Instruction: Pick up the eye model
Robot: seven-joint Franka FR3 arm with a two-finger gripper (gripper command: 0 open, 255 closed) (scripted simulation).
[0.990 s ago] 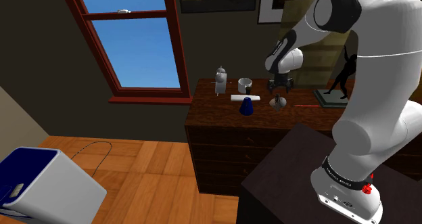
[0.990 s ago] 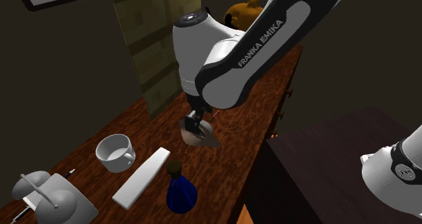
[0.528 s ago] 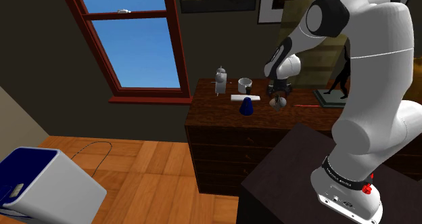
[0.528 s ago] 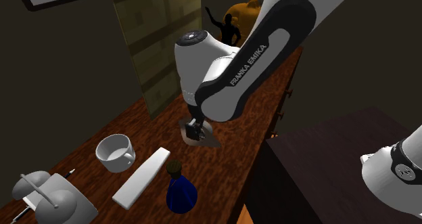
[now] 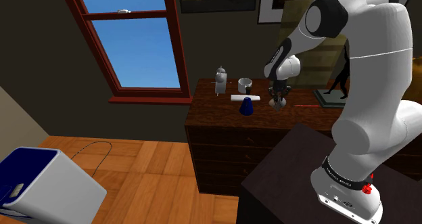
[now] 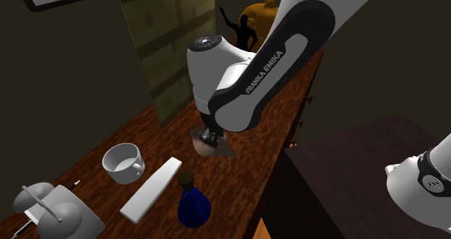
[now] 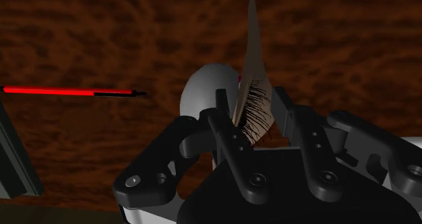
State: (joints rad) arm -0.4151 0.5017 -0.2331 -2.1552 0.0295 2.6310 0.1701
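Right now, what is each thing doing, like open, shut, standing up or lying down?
eye model, resting on the dresser top, not lifted.
tool, down at the eye model.
mug, upright, empty.
blue bottle, upright, stoppered.
red pen, lying flat.
window, shut.

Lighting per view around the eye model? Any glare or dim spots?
Shoulder view: the blue-sky window is the bright patch; the dark wooden dresser and the grey-white eye model with tan lashed lid sit dim. Second exterior view: dim overall. Wrist view: the eye model's dome softly shaded, no glare.
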